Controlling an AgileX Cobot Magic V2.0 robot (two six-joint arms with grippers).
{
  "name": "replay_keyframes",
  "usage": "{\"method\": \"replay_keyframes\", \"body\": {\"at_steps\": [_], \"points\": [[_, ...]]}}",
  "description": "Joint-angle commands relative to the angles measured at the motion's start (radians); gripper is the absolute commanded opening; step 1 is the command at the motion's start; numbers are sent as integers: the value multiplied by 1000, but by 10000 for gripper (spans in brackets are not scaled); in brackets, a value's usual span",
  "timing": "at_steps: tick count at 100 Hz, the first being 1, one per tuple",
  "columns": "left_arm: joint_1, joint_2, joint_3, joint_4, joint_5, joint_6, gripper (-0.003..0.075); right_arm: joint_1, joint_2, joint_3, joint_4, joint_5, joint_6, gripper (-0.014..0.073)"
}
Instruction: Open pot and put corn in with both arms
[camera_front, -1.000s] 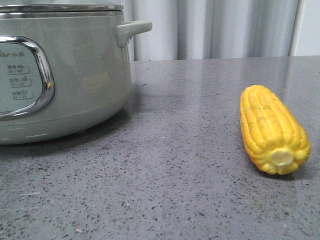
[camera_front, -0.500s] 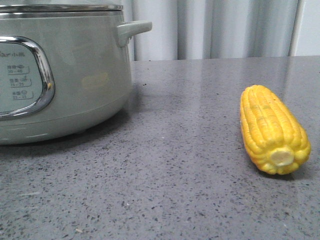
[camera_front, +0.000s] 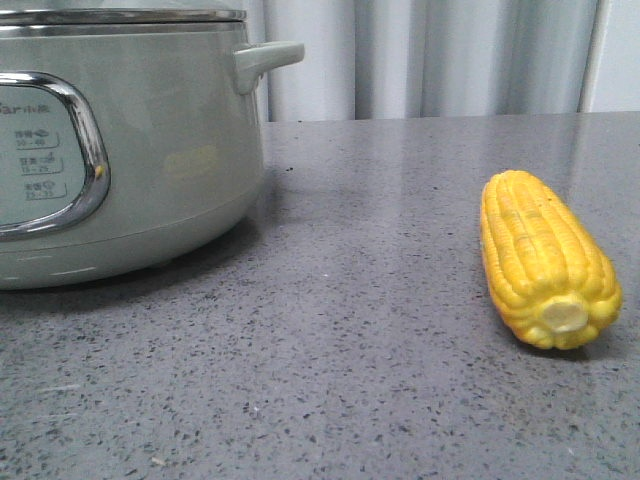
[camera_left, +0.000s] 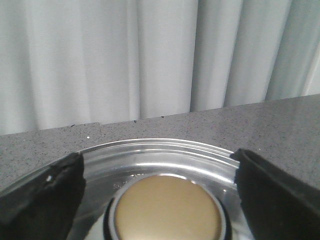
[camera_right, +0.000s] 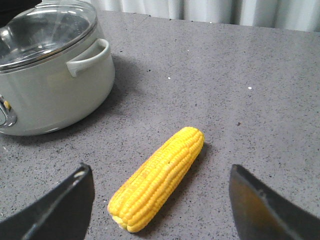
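Observation:
The sage-green pot (camera_front: 150, 150) stands at the left of the grey table with its glass lid on; it also shows in the right wrist view (camera_right: 55, 85). The yellow corn (camera_front: 545, 260) lies at the right, stub end toward the camera. In the left wrist view my left gripper (camera_left: 159, 192) is open, hovering over the lid (camera_left: 165, 160) with its fingers either side of the round tan knob (camera_left: 167, 210). In the right wrist view my right gripper (camera_right: 160, 205) is open above the corn (camera_right: 160, 177), fingers on either side. Neither gripper shows in the front view.
The grey speckled table (camera_front: 350, 350) runs back to pale curtains (camera_front: 450, 55). The pot's stubby side handle (camera_front: 265, 60) juts toward the corn's side. Bare table lies between pot and corn.

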Motion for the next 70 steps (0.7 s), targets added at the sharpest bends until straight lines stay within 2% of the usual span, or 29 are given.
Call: {"method": "replay_keyframes", "body": {"at_steps": [1, 14, 22, 29, 70], "points": [[-3, -12, -26, -2, -55, 5, 542, 0, 16, -34, 17, -68, -8, 468], [-3, -12, -26, -40, -73, 5, 542, 0, 16, -34, 17, -72, -8, 468], [-3, -12, -26, -130, -125, 5, 542, 0, 16, -34, 17, -87, -8, 468], [-3, -16, -28, -145, -165, 5, 542, 0, 16, -34, 17, -109, -8, 468], [-3, 15, -37, -145, -44, 7, 549, 0, 24, -34, 11, -191, -8, 468]]}}
